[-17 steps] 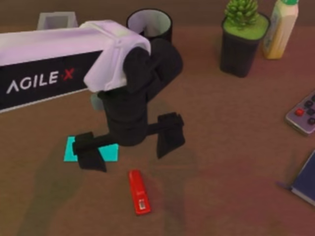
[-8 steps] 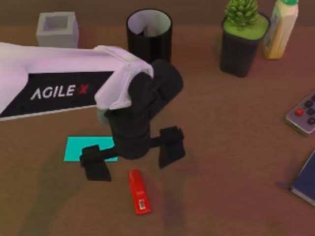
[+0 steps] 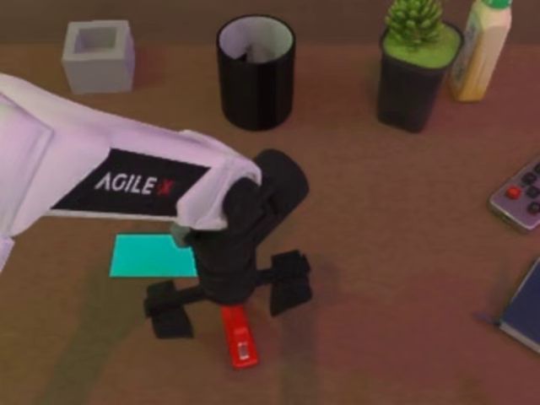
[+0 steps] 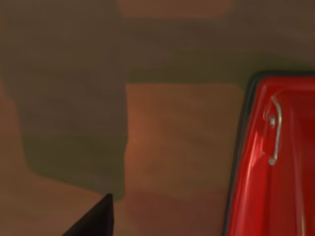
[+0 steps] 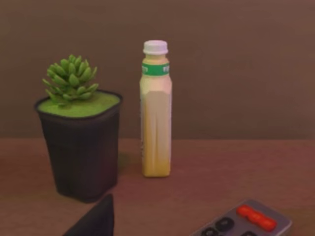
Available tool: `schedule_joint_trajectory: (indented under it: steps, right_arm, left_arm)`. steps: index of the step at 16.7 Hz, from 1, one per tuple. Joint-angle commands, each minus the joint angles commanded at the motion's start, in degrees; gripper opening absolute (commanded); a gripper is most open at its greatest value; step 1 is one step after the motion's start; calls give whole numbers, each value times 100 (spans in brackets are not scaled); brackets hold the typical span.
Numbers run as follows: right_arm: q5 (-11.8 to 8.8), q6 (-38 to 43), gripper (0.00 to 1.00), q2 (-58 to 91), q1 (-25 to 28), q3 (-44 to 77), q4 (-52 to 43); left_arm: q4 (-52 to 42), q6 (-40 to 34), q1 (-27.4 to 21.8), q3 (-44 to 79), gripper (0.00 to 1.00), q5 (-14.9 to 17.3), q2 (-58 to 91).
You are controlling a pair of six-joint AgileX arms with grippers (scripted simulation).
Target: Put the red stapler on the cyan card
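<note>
The red stapler (image 3: 240,341) lies lengthwise near the table's front, its silver patch at the near end. My left gripper (image 3: 229,297) hangs right over its far end, open, with one finger on each side and nothing held. In the left wrist view the stapler (image 4: 278,162) fills one side, close up, with one dark fingertip (image 4: 96,221) beside it over bare table. The cyan card (image 3: 150,255) lies flat just left of the gripper, partly under the arm. My right arm is out of the top view; its wrist view shows one dark fingertip (image 5: 96,219) set off to one side.
A grey cube (image 3: 99,55), a black cup (image 3: 256,72), a potted succulent (image 3: 415,67) and a yellow bottle (image 3: 481,51) line the back. A grey remote (image 3: 519,196) with a red button and a dark blue notebook (image 3: 525,310) sit at the right edge.
My left arm swung toward the table's front and lowered, bringing its open gripper from over the cyan card to over the stapler's far end. More of the card now shows.
</note>
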Motion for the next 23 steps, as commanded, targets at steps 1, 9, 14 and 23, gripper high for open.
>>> schedule_joint_trajectory:
  steps: [1, 9, 14, 23]
  right_arm:
    - [0, 0, 100, 0, 0, 0, 0]
    - [0, 0, 100, 0, 0, 0, 0]
    - [0, 0, 100, 0, 0, 0, 0]
    - [0, 0, 100, 0, 0, 0, 0]
  left_arm:
    - [0, 0, 0, 0, 100, 0, 0]
    - [0, 0, 0, 0, 47, 0, 0]
    - [0, 0, 0, 0, 10, 0, 0]
    - [0, 0, 0, 0, 0, 0, 0]
